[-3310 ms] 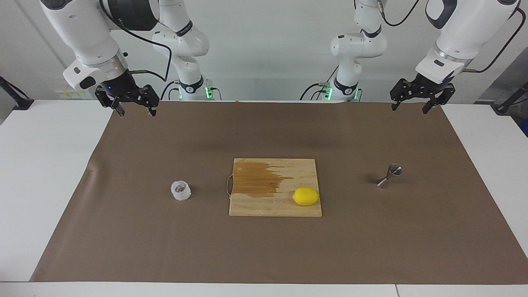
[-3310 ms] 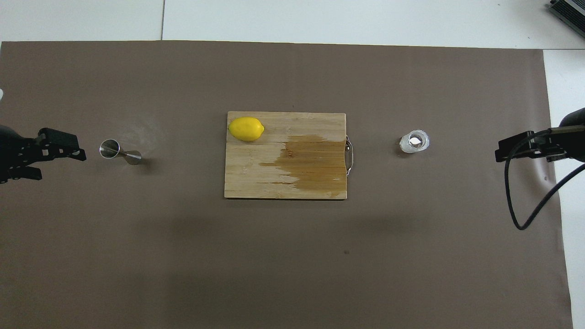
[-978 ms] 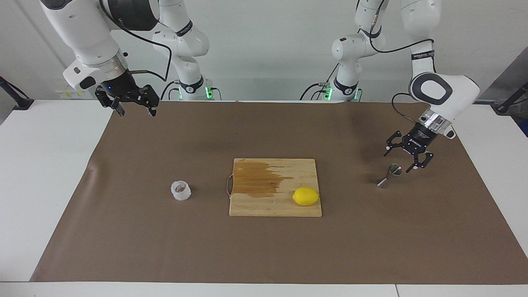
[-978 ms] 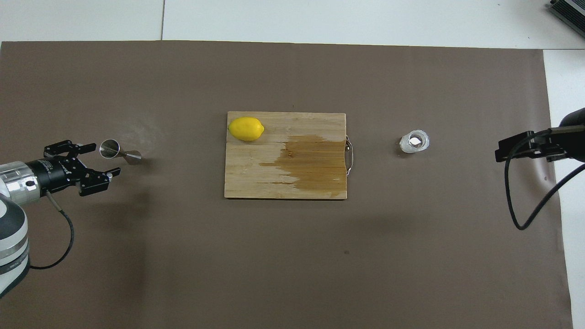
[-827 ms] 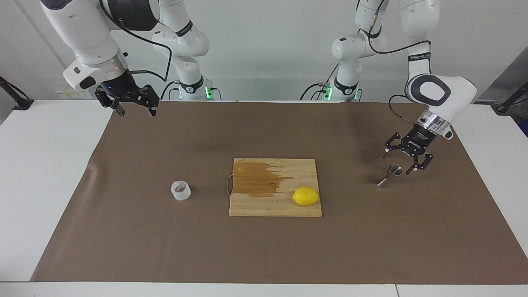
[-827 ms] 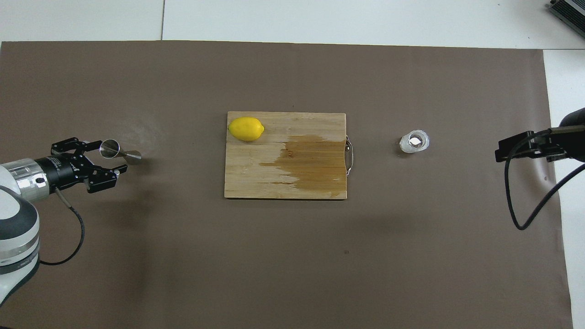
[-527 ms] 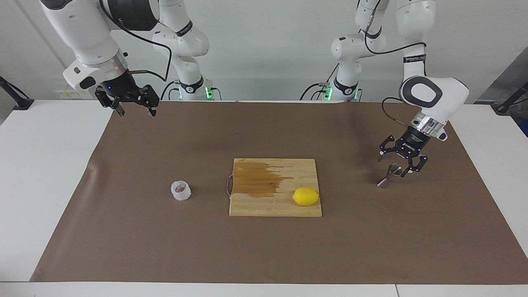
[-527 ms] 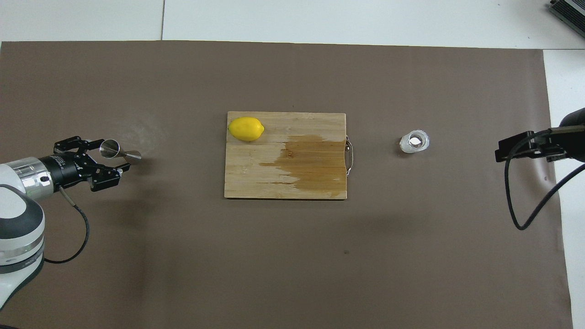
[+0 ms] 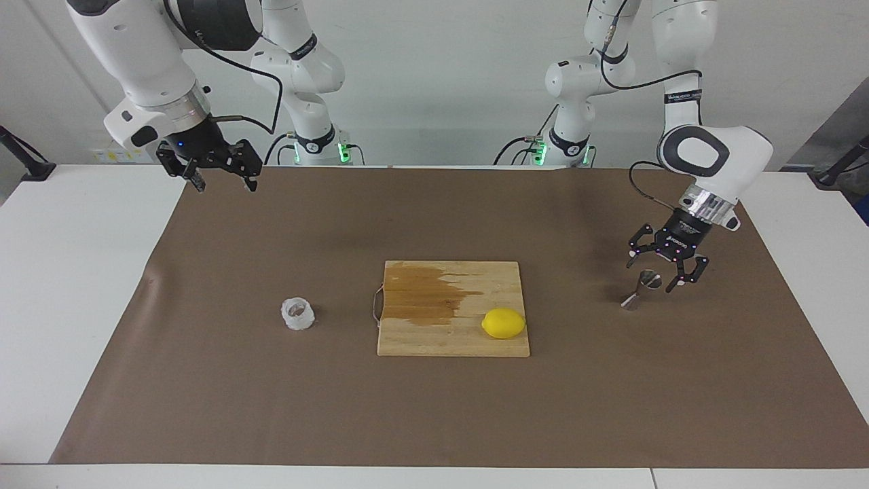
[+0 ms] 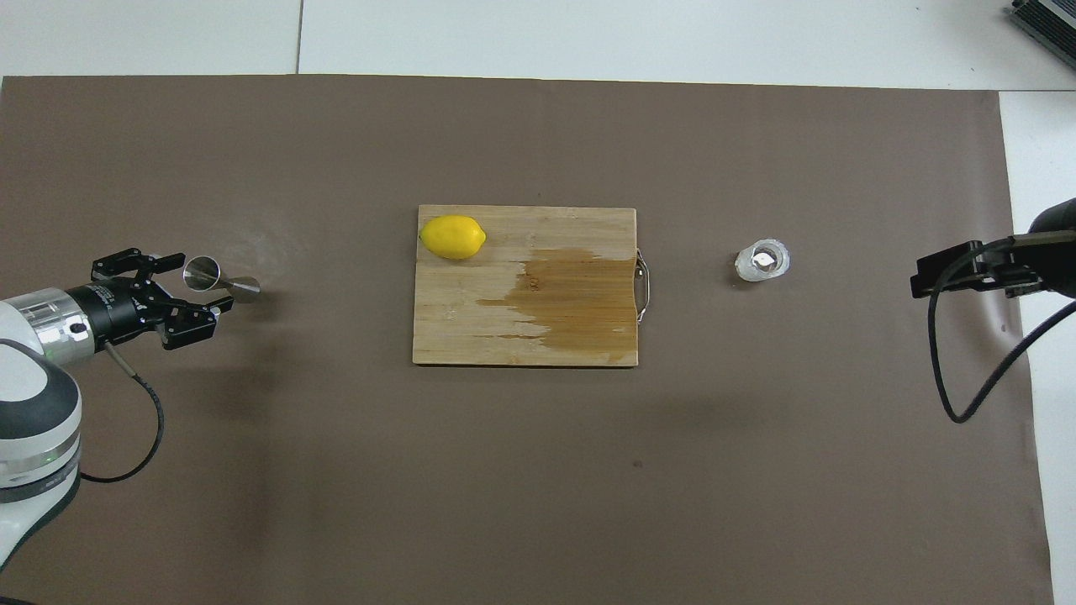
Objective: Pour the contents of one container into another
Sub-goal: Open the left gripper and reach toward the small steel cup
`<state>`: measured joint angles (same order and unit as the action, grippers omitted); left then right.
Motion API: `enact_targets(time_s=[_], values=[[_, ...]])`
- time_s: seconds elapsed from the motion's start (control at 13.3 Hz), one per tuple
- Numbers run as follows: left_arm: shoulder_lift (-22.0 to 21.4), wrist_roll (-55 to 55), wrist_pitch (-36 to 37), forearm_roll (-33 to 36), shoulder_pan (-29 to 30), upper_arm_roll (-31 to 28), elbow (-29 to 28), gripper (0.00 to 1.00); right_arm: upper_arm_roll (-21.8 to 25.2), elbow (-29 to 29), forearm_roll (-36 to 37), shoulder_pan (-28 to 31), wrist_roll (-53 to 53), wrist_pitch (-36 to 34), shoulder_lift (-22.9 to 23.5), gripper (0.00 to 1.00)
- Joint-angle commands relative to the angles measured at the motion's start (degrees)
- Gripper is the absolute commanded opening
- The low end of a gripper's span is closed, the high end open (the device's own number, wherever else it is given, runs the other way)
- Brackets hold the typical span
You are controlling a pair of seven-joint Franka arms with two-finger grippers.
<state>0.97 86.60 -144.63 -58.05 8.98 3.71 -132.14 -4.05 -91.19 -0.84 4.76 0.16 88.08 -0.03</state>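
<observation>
The left gripper, jaws spread, hangs low around one upright steel jigger near the left arm's end of the brown mat. The right gripper waits unclenched above the mat's edge at its own end. One faceted translucent cup stands toward that end; one lemon lies on one central cutting board.

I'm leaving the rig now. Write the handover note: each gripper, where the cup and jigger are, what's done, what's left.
Left gripper: open, low beside the jigger, its fingers to either side of the top cone, not gripping.
Right gripper: open, raised over the mat's edge at its own end, waiting.
Jigger: upright on the mat toward the left arm's end.
Cup: upright on the mat toward the right arm's end, beside the board, untouched.
Lemon: on the board.
Done: nothing lifted or poured.
Left: probably grip the jigger, pick up the cup, pour into the jigger.
</observation>
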Motion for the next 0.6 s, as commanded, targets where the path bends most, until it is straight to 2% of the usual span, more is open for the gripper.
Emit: enact_targets(time_s=[0.0, 0.08, 0.45, 0.53], values=[[0.7, -0.11, -1.44, -1.1, -0.72, -0.28, 0.48, 0.97, -0.35, -0.13, -1.0, 0.86, -1.48, -0.72, -0.5, 1.0], [0.7, -0.02, -1.71, -1.1, -0.72, -0.28, 0.48, 0.88, -0.35, -0.13, -1.0, 0.86, -1.48, -0.72, -0.5, 1.0], [0.7, 0.33, -1.8, -1.18, -0.63, -0.28, 0.48, 0.69, -0.35, -0.13, -1.0, 0.86, -1.48, -0.72, -0.5, 1.0], [0.7, 0.24, -1.8, -1.1, -0.63, -0.28, 0.48, 0.68, -0.35, -0.13, -1.0, 0.86, -1.48, -0.72, -0.5, 1.0]])
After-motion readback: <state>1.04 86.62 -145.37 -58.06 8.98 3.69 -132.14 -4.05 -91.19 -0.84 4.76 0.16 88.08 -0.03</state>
